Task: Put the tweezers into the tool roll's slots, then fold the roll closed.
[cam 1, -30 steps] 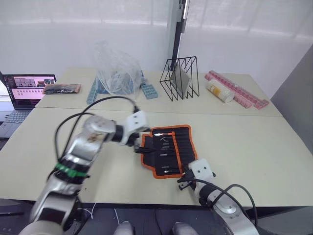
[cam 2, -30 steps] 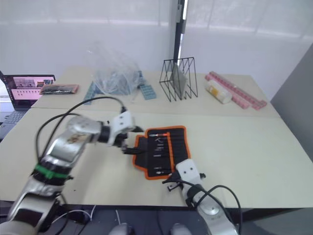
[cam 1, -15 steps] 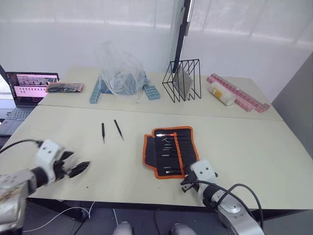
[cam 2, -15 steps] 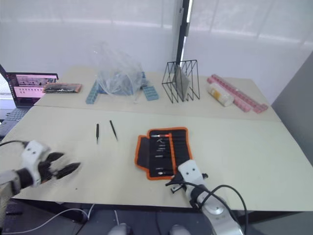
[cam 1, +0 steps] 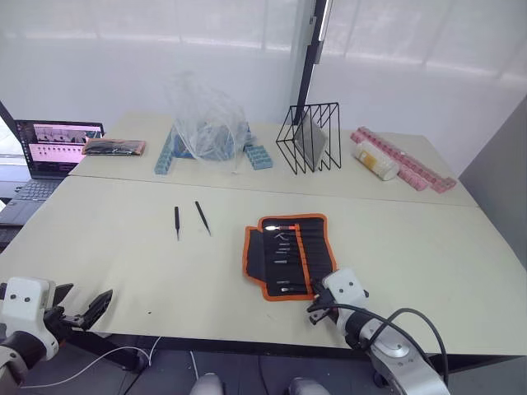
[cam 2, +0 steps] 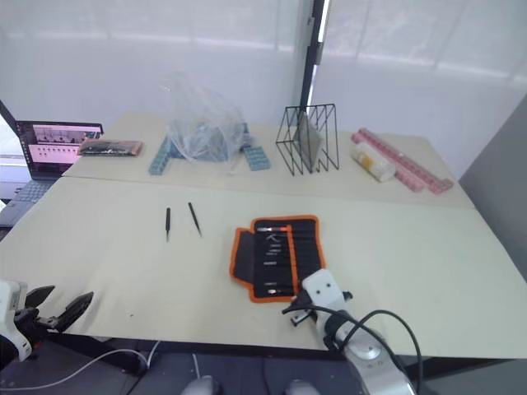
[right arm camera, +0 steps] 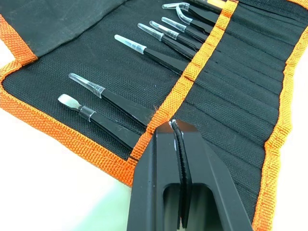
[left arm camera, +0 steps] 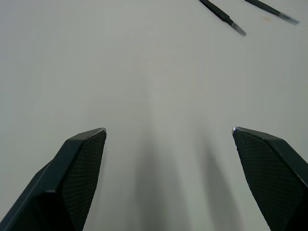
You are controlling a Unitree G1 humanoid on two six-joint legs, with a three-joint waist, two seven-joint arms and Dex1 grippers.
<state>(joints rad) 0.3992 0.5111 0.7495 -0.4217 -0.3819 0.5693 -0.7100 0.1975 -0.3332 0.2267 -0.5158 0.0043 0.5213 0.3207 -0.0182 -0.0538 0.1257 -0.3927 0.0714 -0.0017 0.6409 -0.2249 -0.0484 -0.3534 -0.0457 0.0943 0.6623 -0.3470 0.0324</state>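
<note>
The tool roll [cam 1: 288, 257] lies open on the table, black with orange trim. Several tweezers [right arm camera: 144, 50] sit in its slots [right arm camera: 240, 91], their tips sticking out. Two loose black tweezers [cam 1: 176, 222] [cam 1: 202, 217] lie side by side on the table left of the roll, also seen in the left wrist view [left arm camera: 222, 10]. My left gripper [cam 1: 84, 301] hangs open at the table's front left edge, far from them, holding nothing. My right gripper [cam 1: 317, 309] is shut at the roll's near edge, its fingertips [right arm camera: 174, 126] on the middle orange strip.
A laptop [cam 1: 58, 141] and a pink-edged pouch [cam 1: 114, 146] are at the back left. A clear plastic bag over blue blocks [cam 1: 206, 123], a black wire rack [cam 1: 311, 136], a bottle [cam 1: 370, 158] and pink boxes [cam 1: 408, 162] line the back.
My left arm has pulled back from the roll's left edge to the table's front left corner, uncovering the two loose tweezers. The right gripper has stayed at the roll.
</note>
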